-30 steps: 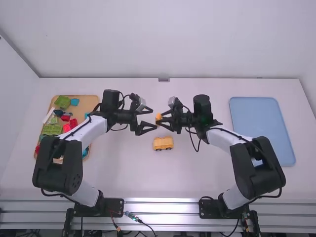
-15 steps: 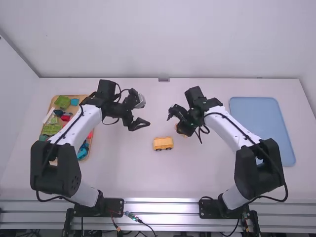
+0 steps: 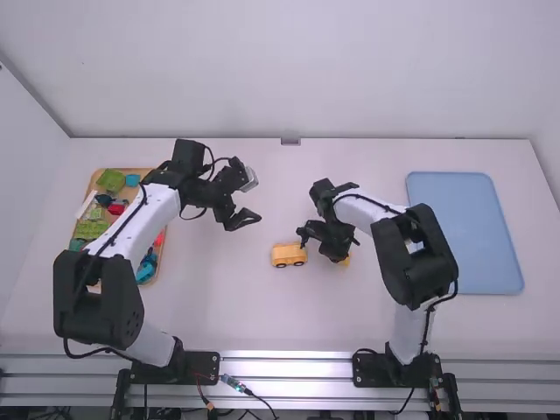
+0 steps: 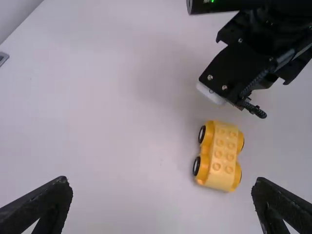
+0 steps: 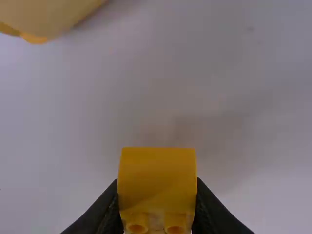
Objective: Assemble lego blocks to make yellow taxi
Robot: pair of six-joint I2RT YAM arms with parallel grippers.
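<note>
Above the white table (image 3: 210,302), the black left gripper (image 4: 161,183) stood wide, the black right gripper (image 5: 157,181) narrow around its load. Near it, the yellow plastic wheeled base (image 4: 224,156) sat upright, seemingly built; the small yellow plastic block (image 5: 157,170), pinched apart, probably had yet to join it.

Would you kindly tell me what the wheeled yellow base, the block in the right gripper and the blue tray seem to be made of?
The wheeled base looks like smooth molded plastic, with evenly formed round studs. The held block seems to be hard plastic too, given its flat face and crisp edges. The blue tray is probably matte plastic, evenly colored with rounded corners, though coated metal is possible.
</note>
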